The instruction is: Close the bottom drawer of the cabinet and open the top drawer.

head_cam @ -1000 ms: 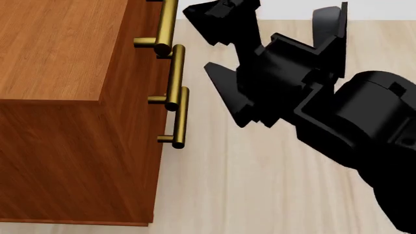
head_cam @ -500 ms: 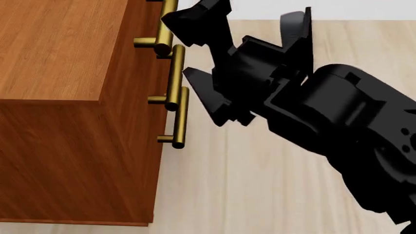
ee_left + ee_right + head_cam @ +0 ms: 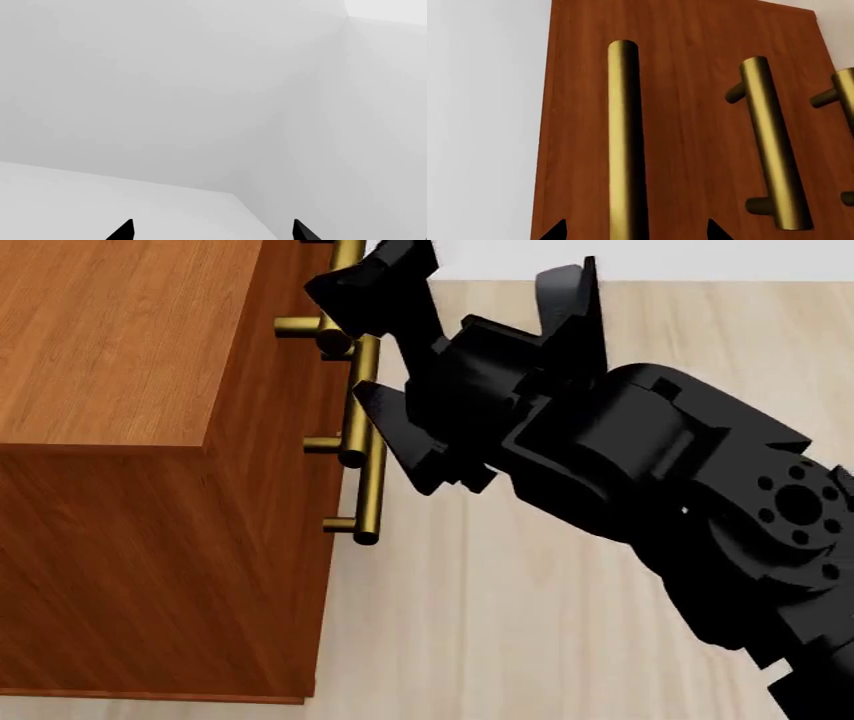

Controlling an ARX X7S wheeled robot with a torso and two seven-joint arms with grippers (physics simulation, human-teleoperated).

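The cabinet (image 3: pixel 120 350) is reddish-brown wood with three brass bar handles down its front. In the right wrist view all three drawer fronts look flush. My right gripper (image 3: pixel 358 350) is open, one finger on each side of the top drawer's handle (image 3: pixel 624 125), not touching it. The top drawer (image 3: pixel 577 125) lies by the cabinet's edge, with white beyond. The bottom drawer's handle (image 3: pixel 846 82) is farthest from the gripper and also shows in the head view (image 3: pixel 370 485). My left gripper (image 3: pixel 213 231) is open and empty, facing white walls, away from the cabinet.
A light wooden floor (image 3: pixel 534 640) stretches in front of the cabinet. My right arm (image 3: pixel 694 500) fills the space beside the handles. The middle drawer's handle (image 3: pixel 770 145) lies between the other two.
My right arm has moved left toward the cabinet front. Its open fingers now straddle the top handle. The cabinet and drawers have not moved.
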